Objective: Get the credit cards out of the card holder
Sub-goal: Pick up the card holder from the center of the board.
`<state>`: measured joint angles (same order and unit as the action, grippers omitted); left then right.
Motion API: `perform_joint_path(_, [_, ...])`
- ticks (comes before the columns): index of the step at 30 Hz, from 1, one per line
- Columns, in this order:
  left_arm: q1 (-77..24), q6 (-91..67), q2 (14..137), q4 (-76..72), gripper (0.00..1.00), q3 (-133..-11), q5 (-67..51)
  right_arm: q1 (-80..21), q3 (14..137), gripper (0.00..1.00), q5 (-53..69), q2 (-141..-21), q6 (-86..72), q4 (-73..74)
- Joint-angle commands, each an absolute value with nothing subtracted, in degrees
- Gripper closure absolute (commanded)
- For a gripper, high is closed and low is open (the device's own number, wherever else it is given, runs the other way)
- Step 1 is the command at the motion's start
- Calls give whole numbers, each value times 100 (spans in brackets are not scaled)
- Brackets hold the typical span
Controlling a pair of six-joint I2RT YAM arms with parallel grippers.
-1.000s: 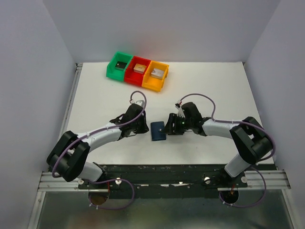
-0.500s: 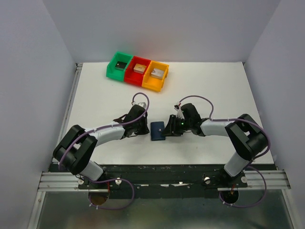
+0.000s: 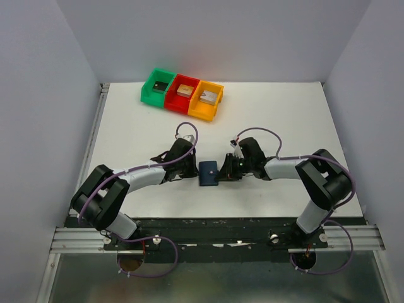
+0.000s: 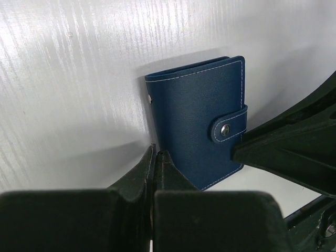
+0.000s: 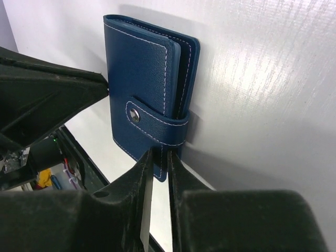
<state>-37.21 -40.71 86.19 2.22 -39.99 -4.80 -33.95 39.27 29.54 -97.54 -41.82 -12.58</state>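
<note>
**Q:** Background first, quick?

**A:** White table [image 3: 126,126], pale plain walls [image 3: 208,38] on three sides. At the far left-centre is a row of three bins touching side to side: green bin [image 3: 158,86], red bin [image 3: 183,93], orange bin [image 3: 207,100]. Each has a small block inside.

**Q:** Left side?

**A:** The left arm [image 3: 136,177] lies low and reaches toward the middle. The left gripper [image 4: 156,152] has its jaws pressed fully together with nothing between them. Its tips sit right at the left edge of the card holder [image 4: 194,126]. They look like they touch it, but I can't be sure.

**Q:** Where is the holder?

**A:** Flat on the table, centre, in the nearer half, between the two grippers and well apart from the bins. It is navy with pale stitching. It is closed, and the strap [image 4: 229,126] is snapped over the edge that faces the right gripper. Its inside is hidden, apart from a few layered page edges in the right wrist view.

**Q:** And the right claw?

**A:** The right gripper [image 5: 159,153] is at the strap side, near the holder's lower corner. Its jaws are almost together, with only a thin slit between them. The holder's edge sits at the mouth of that slit. I can't tell whether it is pinched or only touching.

**Q:** Right arm?

**A:** The right arm [image 3: 297,169] is low too, with its elbow out to the right.
</note>
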Motion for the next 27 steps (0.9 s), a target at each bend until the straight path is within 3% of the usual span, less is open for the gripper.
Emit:
perform_joint_path(1, [-3753,-4122,8649,79,100,-3990,-598,-3419,3902,81,3085,-9914,-4210,-1397])
perform_joint_path(6, [-3744,-4131,8561,149,100,-3981,-536,-3419,3823,100,3059,-9774,-4219,-1389])
perform_joint_path(20, [-3209,-4605,7367,633,97,-3964,-140,-3410,3788,100,2418,-7745,-3350,270])
perform_joint_path(24, [-2857,-4728,6813,37,79,-3736,-553,-3419,4121,100,2206,-6892,-2902,983])
perform_joint_path(27, [-2690,-4869,6443,-438,41,-3569,-816,-3410,4446,100,2232,-6452,-2567,1414])
